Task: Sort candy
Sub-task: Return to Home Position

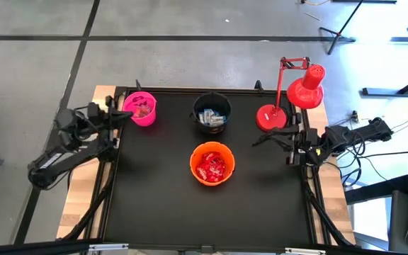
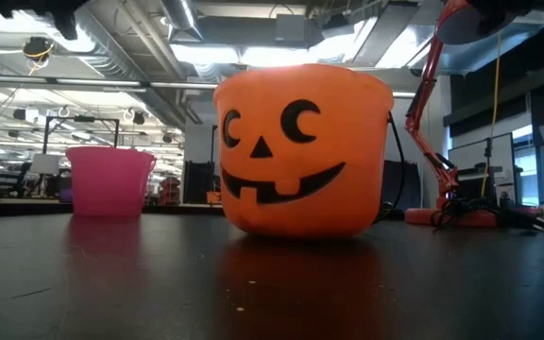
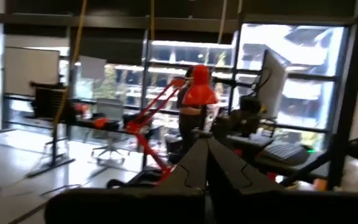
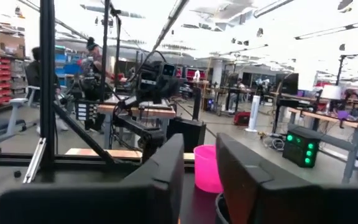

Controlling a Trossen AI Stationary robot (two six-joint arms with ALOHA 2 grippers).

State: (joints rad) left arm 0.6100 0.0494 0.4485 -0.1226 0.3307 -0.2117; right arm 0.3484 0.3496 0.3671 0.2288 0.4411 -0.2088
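**Clerk:** Starting from the left?

**Inspector:** Yes. Found the left gripper (image 1: pixel 128 115) at the left edge of the black tabletop (image 1: pixel 154 205), just beside the pink bucket (image 1: pixel 136 101) and pointing across the table.

**Clerk:** Jaws?

**Inspector:** Closed together, tip against tip, per the left wrist view.

**Clerk:** Contents of that bucket?

**Inspector:** Small brownish pieces (image 1: pixel 144 110), lying inside. Too small to tell one from another.

**Clerk:** Moving on to the middle?

**Inspector:** Logged a black bucket (image 1: pixel 198 103) at the rear centre, holding blue-and-white bars (image 1: pixel 211 117). Logged an orange jack-o'-lantern bucket (image 1: pixel 194 159) nearer the front, apart from the other two, holding red packets (image 1: pixel 213 167). Seen standing upright in the low view, carved face toward that camera, with the pink bucket farther back.

**Clerk:** And on the right?

**Inspector:** Noted a red desk lamp (image 1: pixel 299 88) at the rear right corner, base resting on the tabletop. Found the right gripper (image 1: pixel 259 142) just in front of that base, near the right edge, pointing toward the table's centre.

**Clerk:** Jaws there?

**Inspector:** Parted, with a clear gap between them in the right wrist view. Observed the pink bucket through that gap, across the table.
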